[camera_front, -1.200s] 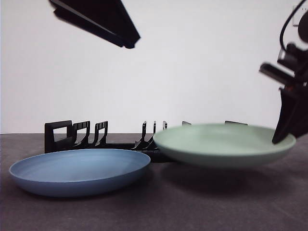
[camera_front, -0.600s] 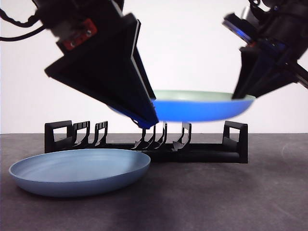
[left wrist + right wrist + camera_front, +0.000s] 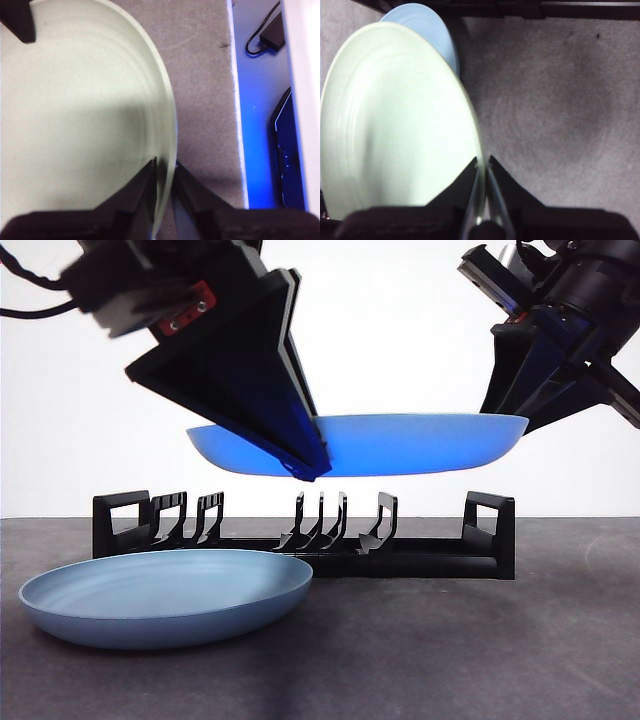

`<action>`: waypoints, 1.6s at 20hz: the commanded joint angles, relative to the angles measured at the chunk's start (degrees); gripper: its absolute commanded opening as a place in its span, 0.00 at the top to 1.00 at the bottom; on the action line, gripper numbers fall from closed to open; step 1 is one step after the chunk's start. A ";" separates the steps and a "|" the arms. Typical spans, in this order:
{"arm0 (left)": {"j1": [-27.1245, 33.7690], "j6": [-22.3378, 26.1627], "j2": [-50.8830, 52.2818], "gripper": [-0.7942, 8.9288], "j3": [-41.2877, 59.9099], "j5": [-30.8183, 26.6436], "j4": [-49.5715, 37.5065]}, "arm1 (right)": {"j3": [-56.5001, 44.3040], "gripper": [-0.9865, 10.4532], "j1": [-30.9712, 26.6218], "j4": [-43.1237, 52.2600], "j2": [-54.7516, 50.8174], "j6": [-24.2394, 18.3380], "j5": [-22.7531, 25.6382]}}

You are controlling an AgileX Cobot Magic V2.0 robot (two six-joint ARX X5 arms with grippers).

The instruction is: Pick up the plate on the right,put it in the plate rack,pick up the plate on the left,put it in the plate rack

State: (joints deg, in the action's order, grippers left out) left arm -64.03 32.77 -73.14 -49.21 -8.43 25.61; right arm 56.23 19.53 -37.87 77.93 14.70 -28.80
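Two plates are in sight. The pale green plate (image 3: pixel 400 445), round, smooth and matte with faint concentric ridges, hangs level in the air above the worktop in front of the plate rack (image 3: pixel 305 535); its underside glows blue in the front view. Both grippers pinch its rim: the left gripper (image 3: pixel 164 167) has its jaws closed on the edge at the plate's near side in the front view, and the right gripper (image 3: pixel 483 162) has its jaws closed on the edge at the 3 o'clock side. The blue plate (image 3: pixel 165 595), the same shallow round shape, lies flat on the grey, felt-like worktop (image 3: pixel 450 650), in front of the rack's 9 o'clock end. The rack is long, low black plastic, with curved upright prongs and one boxy looped handle at each end.
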 commanded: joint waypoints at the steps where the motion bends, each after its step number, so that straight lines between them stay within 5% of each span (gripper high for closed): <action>1: 0.37 -2.54 -0.35 0.93 0.07 -0.48 0.20 | 1.38 0.88 0.02 0.44 0.02 -0.26 -1.27; 5: 0.37 -2.84 -0.35 0.93 0.07 -0.48 -0.48 | 4.17 0.57 -0.04 0.52 -0.68 -1.70 -1.11; 12: 3.74 -14.78 -0.02 0.93 0.00 -0.50 -9.44 | 5.62 0.56 -1.95 12.44 -8.96 -1.03 -0.44; 16: 10.60 -22.71 1.77 0.93 -0.02 0.63 -16.61 | 5.62 0.56 -3.04 16.48 -14.73 -1.33 5.86; 25: 29.53 -38.18 3.87 0.93 -0.02 22.69 -30.73 | 5.62 0.56 -3.04 15.76 -16.96 -2.78 9.86; 32: 42.07 -40.65 3.85 0.93 -0.02 31.91 -34.49 | 5.62 0.56 -3.04 15.74 -16.96 -2.80 9.88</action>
State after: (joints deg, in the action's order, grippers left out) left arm -22.98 -7.11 -69.47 -49.19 22.33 -7.90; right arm 61.76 16.45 -22.41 60.88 12.40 -19.25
